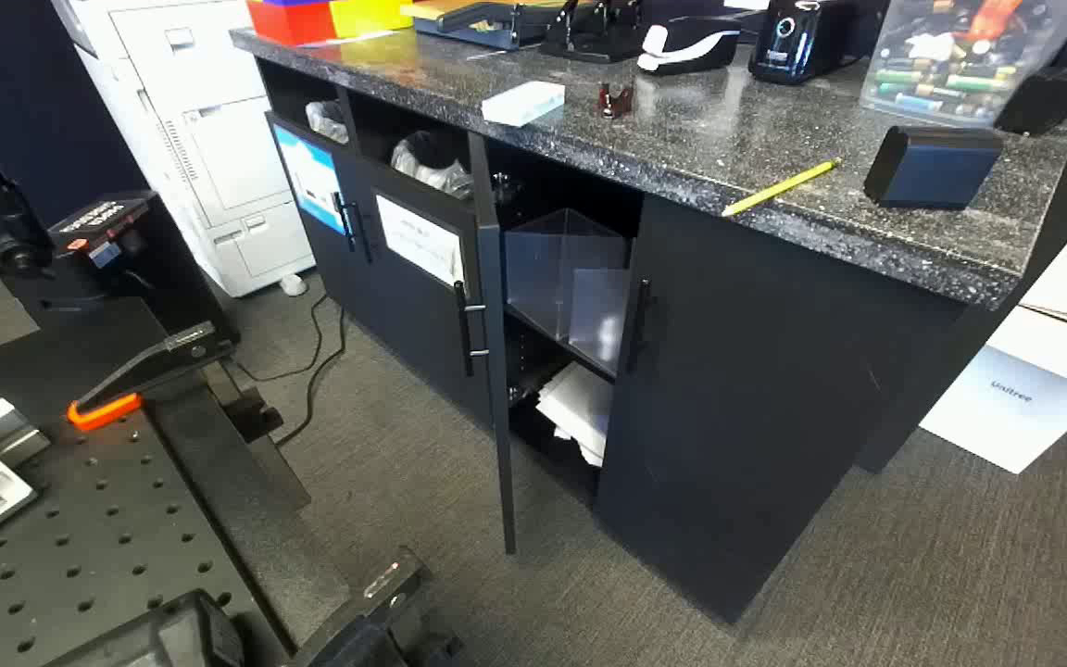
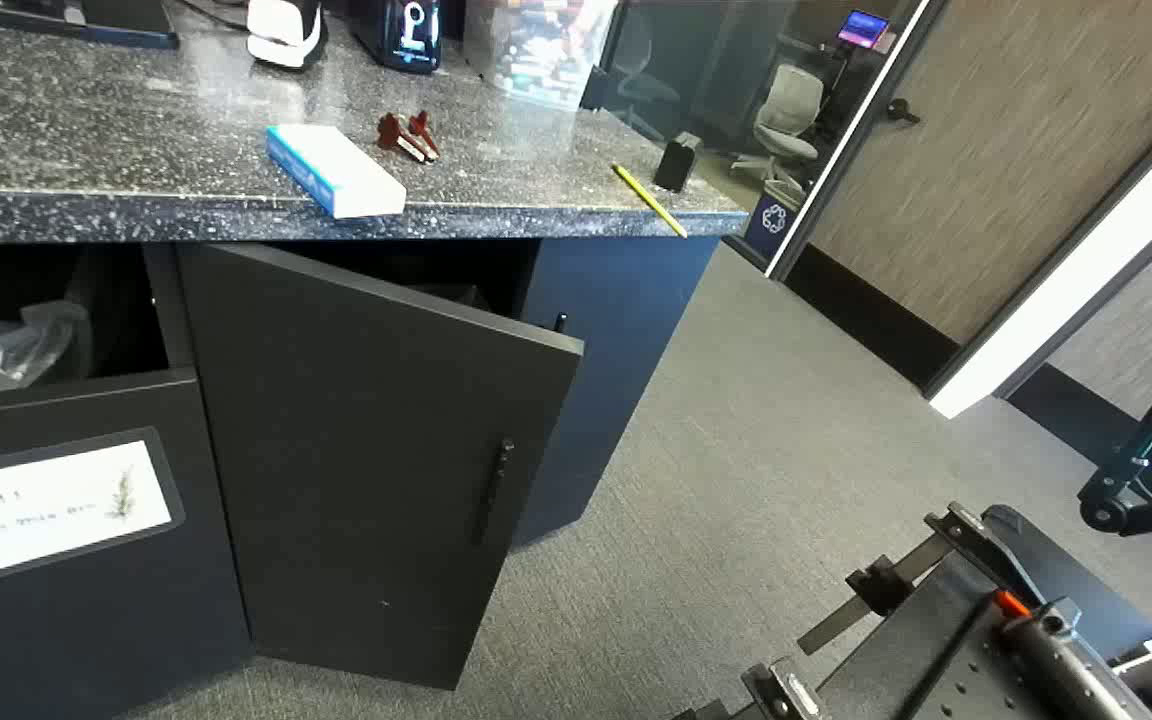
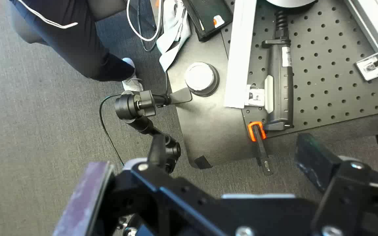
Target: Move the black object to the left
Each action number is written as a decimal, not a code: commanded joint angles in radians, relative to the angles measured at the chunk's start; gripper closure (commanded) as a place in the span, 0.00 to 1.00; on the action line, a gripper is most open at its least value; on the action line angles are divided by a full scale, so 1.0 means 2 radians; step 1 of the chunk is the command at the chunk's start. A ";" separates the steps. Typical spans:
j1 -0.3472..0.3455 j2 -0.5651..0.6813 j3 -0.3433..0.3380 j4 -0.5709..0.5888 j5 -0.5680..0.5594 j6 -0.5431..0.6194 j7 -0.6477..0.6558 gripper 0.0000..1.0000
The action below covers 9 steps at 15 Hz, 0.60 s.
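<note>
Speckled countertop (image 1: 696, 139), 1 black block (image 1: 937, 169) near its end edge, room between pencil (image 1: 780, 188) and staple remover (image 1: 615, 101), claw (image 3: 232, 149) spread wide

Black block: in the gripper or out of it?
Out. In both exterior views the block stands on the counter; in the wrist view the gripper is open, its fingers wide apart.
</note>
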 commanded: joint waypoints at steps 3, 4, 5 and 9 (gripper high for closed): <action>0.012 -0.001 -0.010 0.002 -0.004 -0.003 0.005 0.00; 0.012 -0.001 -0.010 0.002 -0.004 -0.003 0.005 0.00; 0.012 -0.001 -0.010 0.002 -0.004 -0.003 0.005 0.00; 0.015 0.012 -0.008 0.006 -0.002 0.002 0.007 0.00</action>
